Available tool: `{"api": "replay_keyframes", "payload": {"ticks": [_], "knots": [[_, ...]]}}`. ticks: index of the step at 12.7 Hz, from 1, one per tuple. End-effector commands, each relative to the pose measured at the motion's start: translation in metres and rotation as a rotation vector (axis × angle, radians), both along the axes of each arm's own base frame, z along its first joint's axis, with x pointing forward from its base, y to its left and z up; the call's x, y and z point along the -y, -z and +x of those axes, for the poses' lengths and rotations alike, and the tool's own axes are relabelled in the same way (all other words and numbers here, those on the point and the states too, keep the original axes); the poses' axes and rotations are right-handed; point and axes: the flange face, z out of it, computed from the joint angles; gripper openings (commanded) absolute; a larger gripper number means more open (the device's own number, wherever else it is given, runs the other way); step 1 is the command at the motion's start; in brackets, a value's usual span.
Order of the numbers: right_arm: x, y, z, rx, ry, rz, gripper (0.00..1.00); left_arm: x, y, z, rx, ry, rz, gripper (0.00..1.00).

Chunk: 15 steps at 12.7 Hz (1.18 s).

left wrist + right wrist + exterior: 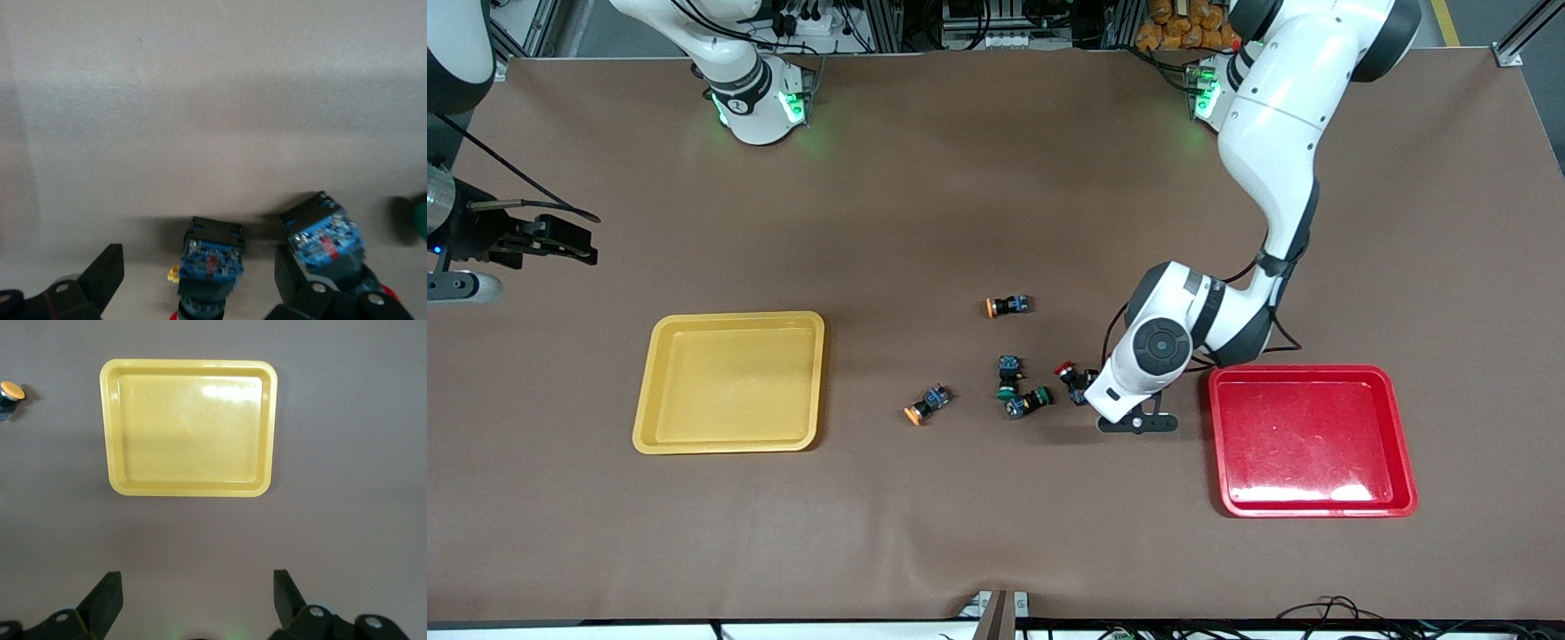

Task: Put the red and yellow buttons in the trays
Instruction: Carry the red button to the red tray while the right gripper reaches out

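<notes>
Two trays on the counter: one yellow tray, one red tray. Six push-buttons in total. Two with orange caps: orange button one, orange button two. Two with green caps: green button one, green button two. Two with red caps: red button one, red button two.
</notes>
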Motion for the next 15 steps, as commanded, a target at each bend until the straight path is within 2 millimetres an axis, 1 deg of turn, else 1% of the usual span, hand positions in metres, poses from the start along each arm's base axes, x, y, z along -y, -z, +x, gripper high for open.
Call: {"api": "replay_keyframes", "payload": {"ticks": [1,2,3,4,5,6,7,8,9,10,11,13,14,15], "knots": [[0.008,0.003,0.007,-0.003,-0.001,0.014,1.00,0.004,0.003,0.000,0.019,-0.004,0.028,0.71],[0.007,0.005,0.010,0.004,0.007,0.013,1.00,0.003,0.004,-0.001,0.016,-0.020,0.032,0.51],[0.007,0.005,0.012,0.012,0.011,0.014,1.00,0.003,0.003,-0.002,0.013,-0.031,0.034,0.36],[0.001,0.004,0.012,0.014,0.002,0.014,1.00,0.002,0.000,-0.001,0.016,-0.035,0.033,0.22],[-0.004,0.006,0.013,0.014,-0.005,0.017,1.00,0.000,-0.001,0.000,0.012,-0.039,0.037,0.11],[-0.009,0.016,0.020,0.014,-0.007,0.038,1.00,-0.003,-0.003,0.001,-0.001,-0.047,0.048,0.02],[-0.016,0.027,0.030,0.026,0.001,0.075,1.00,-0.008,-0.013,0.004,-0.003,-0.054,0.052,0.00],[-0.018,0.042,0.039,0.026,0.020,0.102,1.00,-0.015,-0.022,0.008,-0.001,-0.065,0.059,0.00],[-0.021,0.061,0.045,-0.002,0.049,0.100,1.00,-0.026,-0.039,0.014,0.010,-0.073,0.062,0.00],[-0.034,0.085,0.052,-0.044,0.116,0.083,1.00,-0.041,-0.056,0.024,0.031,-0.090,0.062,0.00],[-0.051,0.104,0.058,-0.067,0.207,0.060,1.00,-0.059,-0.072,0.033,0.047,-0.107,0.057,0.00],[-0.100,0.132,0.068,-0.062,0.369,0.021,1.00,-0.104,-0.089,0.051,0.064,-0.092,0.047,0.00],[-0.128,0.144,0.073,-0.057,0.460,0.002,1.00,-0.125,-0.091,0.057,0.063,-0.081,0.045,0.00],[-0.148,0.157,0.081,-0.056,0.544,-0.013,1.00,-0.149,-0.091,0.063,0.058,-0.062,0.043,0.00]]}}
